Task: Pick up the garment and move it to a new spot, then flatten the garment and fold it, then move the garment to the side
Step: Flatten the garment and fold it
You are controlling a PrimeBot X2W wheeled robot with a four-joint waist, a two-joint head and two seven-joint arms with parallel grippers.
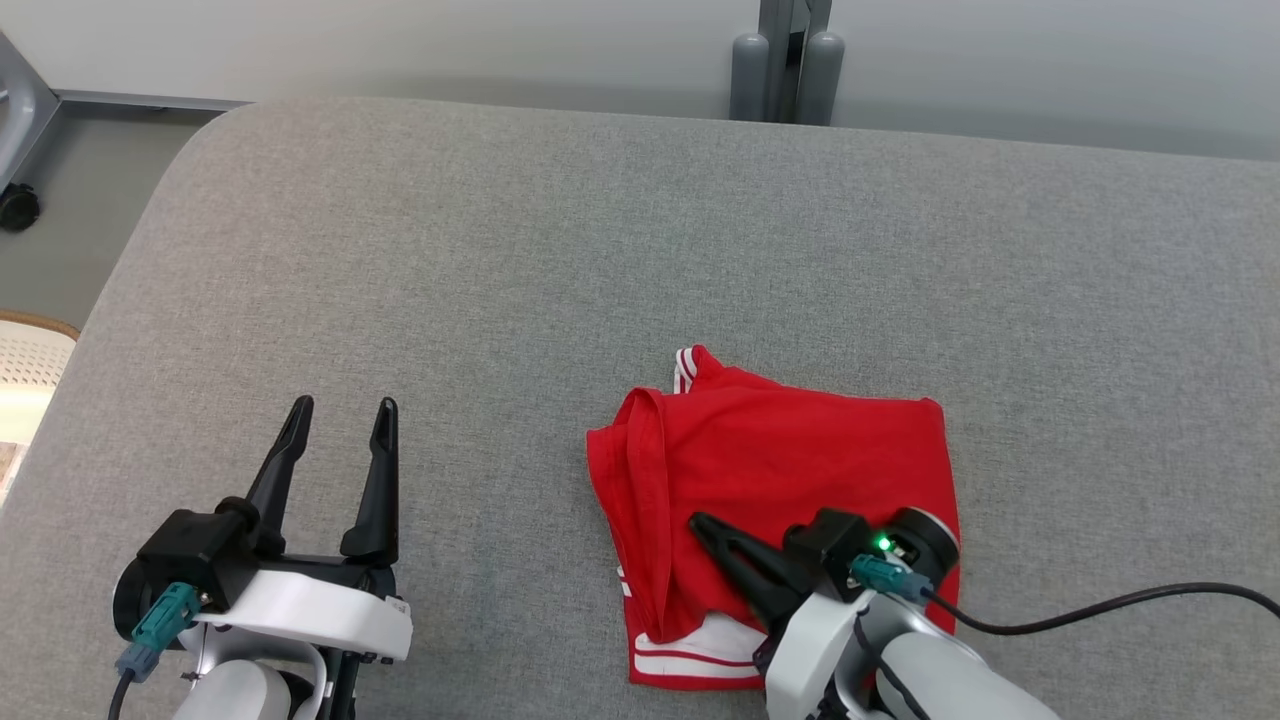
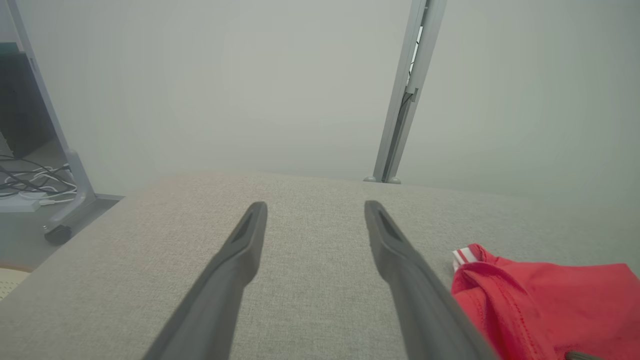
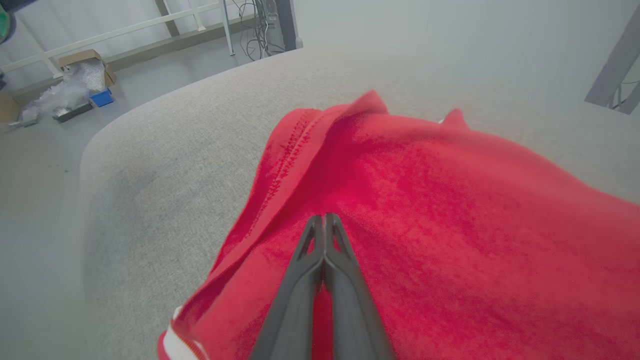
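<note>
The garment is a red piece with white striped trim, folded into a rough square on the grey padded table, right of centre near the front. My right gripper is shut, its fingers pressed together and lying over the garment's left half; the right wrist view shows the right gripper above the red cloth with nothing pinched between the tips. My left gripper stands open over bare table to the garment's left. In the left wrist view the left gripper is empty, with the garment at the lower right.
A grey metal post stands behind the table's far edge. A frame leg with a caster is on the floor at the far left, and a pale woven basket sits below it. A black cable trails from my right wrist.
</note>
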